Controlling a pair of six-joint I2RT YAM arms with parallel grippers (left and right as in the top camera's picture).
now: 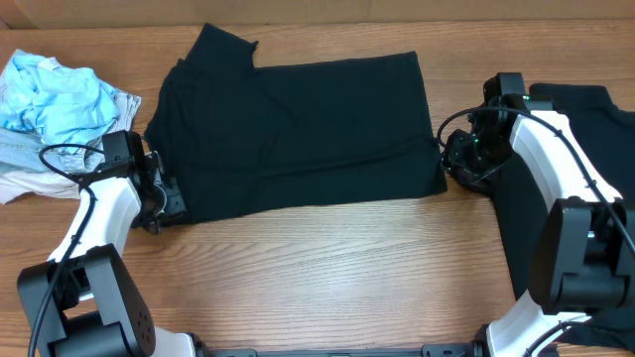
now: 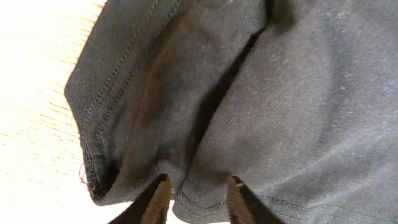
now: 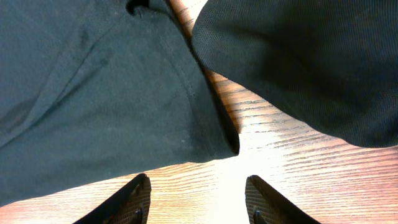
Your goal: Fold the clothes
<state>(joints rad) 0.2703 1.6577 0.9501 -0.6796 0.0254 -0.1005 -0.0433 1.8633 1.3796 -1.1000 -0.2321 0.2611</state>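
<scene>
Since the black T-shirt (image 1: 308, 129) lies long-axis left-to-right across the table (image 1: 327, 283), you've got the left gripper (image 2: 198, 200) straddling its left hem, narrowly parted, pinch unclear, and the right gripper (image 3: 198, 202) spread wide, empty, just short of its right corner.

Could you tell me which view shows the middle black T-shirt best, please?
The overhead view: the whole black T-shirt lies spread out there. The left wrist view shows only its stitched hem by the left claw, the right wrist view only one corner.
</scene>
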